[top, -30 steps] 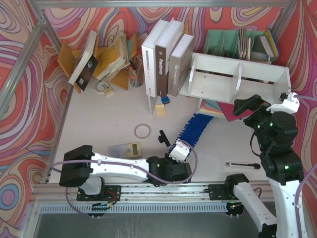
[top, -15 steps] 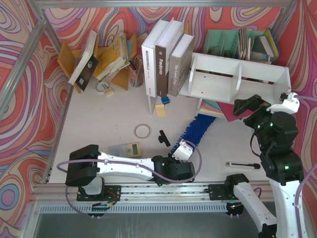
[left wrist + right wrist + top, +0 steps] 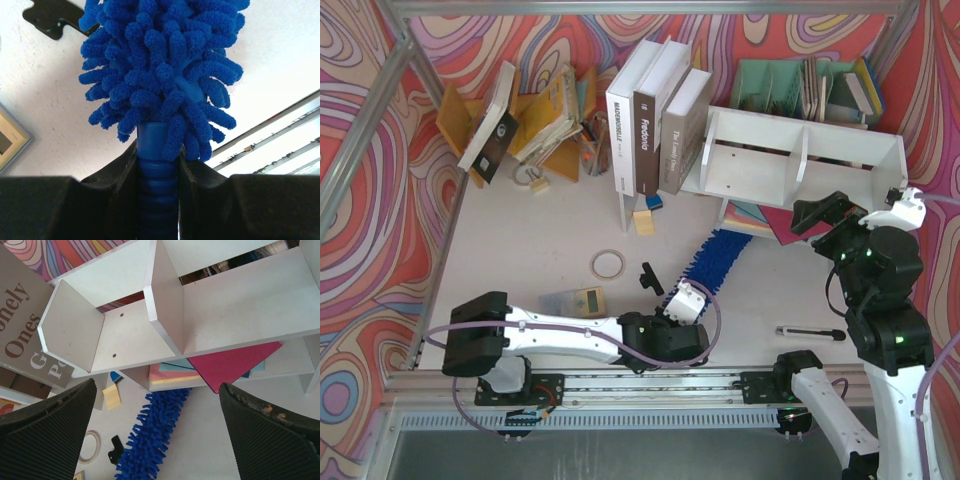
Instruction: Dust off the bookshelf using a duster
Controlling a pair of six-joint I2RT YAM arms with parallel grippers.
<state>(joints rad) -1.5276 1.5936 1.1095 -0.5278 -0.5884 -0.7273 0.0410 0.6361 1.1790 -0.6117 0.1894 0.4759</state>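
The fluffy blue duster (image 3: 717,254) is held over the table, its tip reaching under the white bookshelf (image 3: 800,160). My left gripper (image 3: 683,302) is shut on the near end of the duster, low over the table. In the left wrist view the ribbed blue handle (image 3: 157,195) is clamped between both black fingers (image 3: 120,175), with the duster head (image 3: 160,65) just ahead. My right gripper (image 3: 817,212) hangs open in front of the bookshelf (image 3: 130,340), holding nothing. It looks down on the two compartments and the duster (image 3: 150,440).
A small black clip (image 3: 650,277) lies left of the duster. A tape ring (image 3: 609,264), a calculator (image 3: 575,300) and a pen (image 3: 810,333) lie on the table. Upright books (image 3: 655,115), a yellow rack (image 3: 535,120) and a green organiser (image 3: 800,90) stand behind. Coloured papers (image 3: 225,365) lie under the shelf.
Half a second ago the left gripper and the duster's handle end sat slightly nearer and to the right; they are now back where they were a second ago. The right arm has not moved.
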